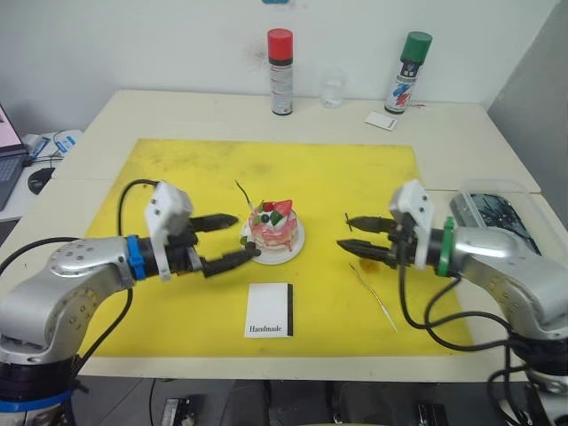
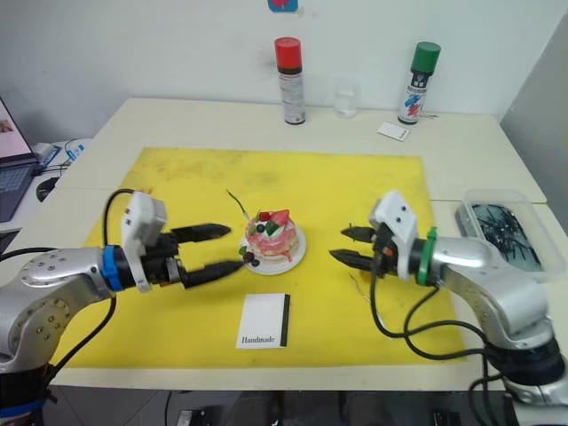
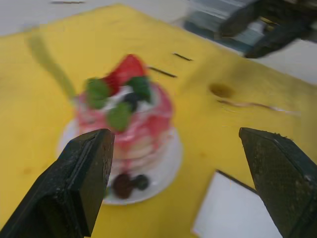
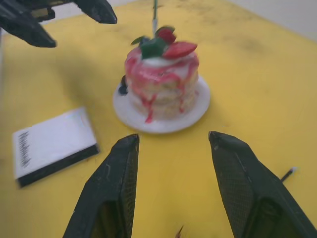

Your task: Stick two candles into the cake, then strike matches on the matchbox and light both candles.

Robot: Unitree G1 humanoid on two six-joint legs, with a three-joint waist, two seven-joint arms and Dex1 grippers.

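Observation:
The pink cake (image 1: pixel 273 227) sits on its white plate (image 1: pixel 294 246) in the middle of the yellow mat. One thin candle (image 1: pixel 242 194) stands in it, leaning back and left. A second candle (image 1: pixel 376 297) lies flat on the mat, in front of my right gripper. The white matchbox (image 1: pixel 269 311) lies in front of the cake. Two short dark matches (image 3: pixel 162 72) lie on the mat beyond the cake in the left wrist view. My left gripper (image 1: pixel 243 236) is open just left of the plate, holding nothing. My right gripper (image 1: pixel 344 233) is open to the cake's right, also holding nothing.
A red-capped spray can (image 1: pixel 280 71), a clear cup (image 1: pixel 332 89), a green-capped can (image 1: pixel 408 71) and a small white card (image 1: pixel 381 122) stand at the table's back. A clear plastic box (image 1: pixel 497 213) sits at the right edge. A laptop (image 1: pixel 9 155) is off to the left.

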